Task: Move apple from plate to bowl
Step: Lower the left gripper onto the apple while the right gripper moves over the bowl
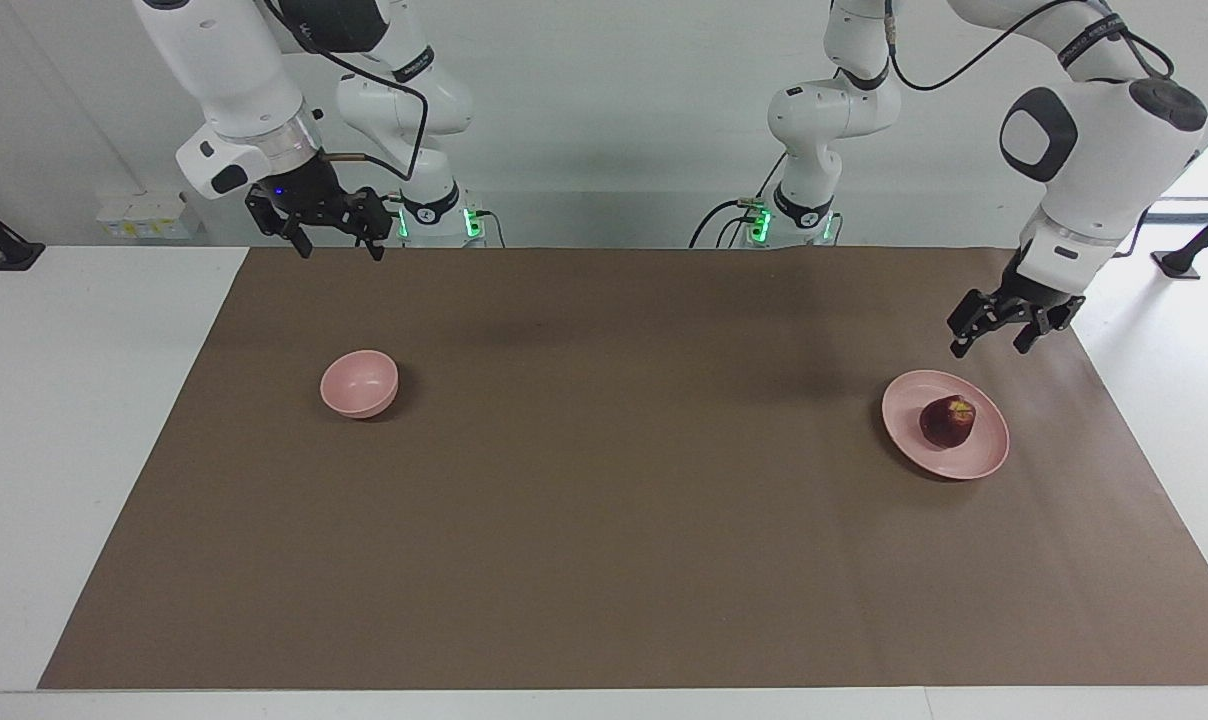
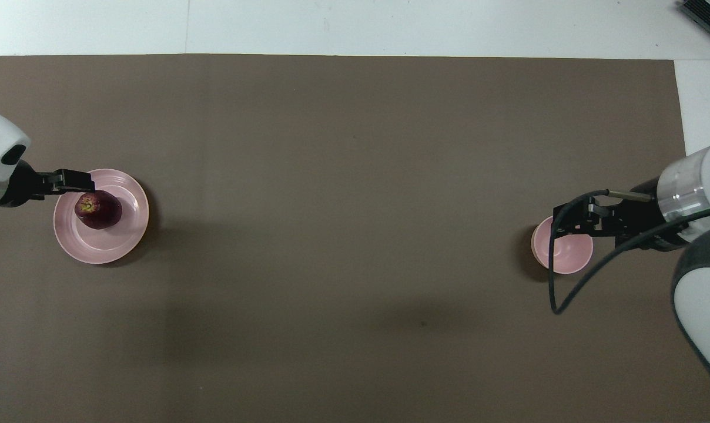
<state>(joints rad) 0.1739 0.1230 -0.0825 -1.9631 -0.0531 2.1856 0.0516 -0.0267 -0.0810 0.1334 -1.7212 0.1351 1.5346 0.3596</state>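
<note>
Brown mat point(image 1: 604, 520) covers my table. My left gripper point(image 1: 991, 343), fingers spread, hangs above the plate point(image 1: 979, 462) holding the apple point(image 1: 948, 421). My right gripper point(image 1: 339, 243), also spread, waits raised near the bowl point(image 1: 359, 383).

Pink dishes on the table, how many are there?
2. The plate, holding the apple, sits toward the left arm's end of the table. The bowl sits toward the right arm's end. Nothing seems hidden.
</note>
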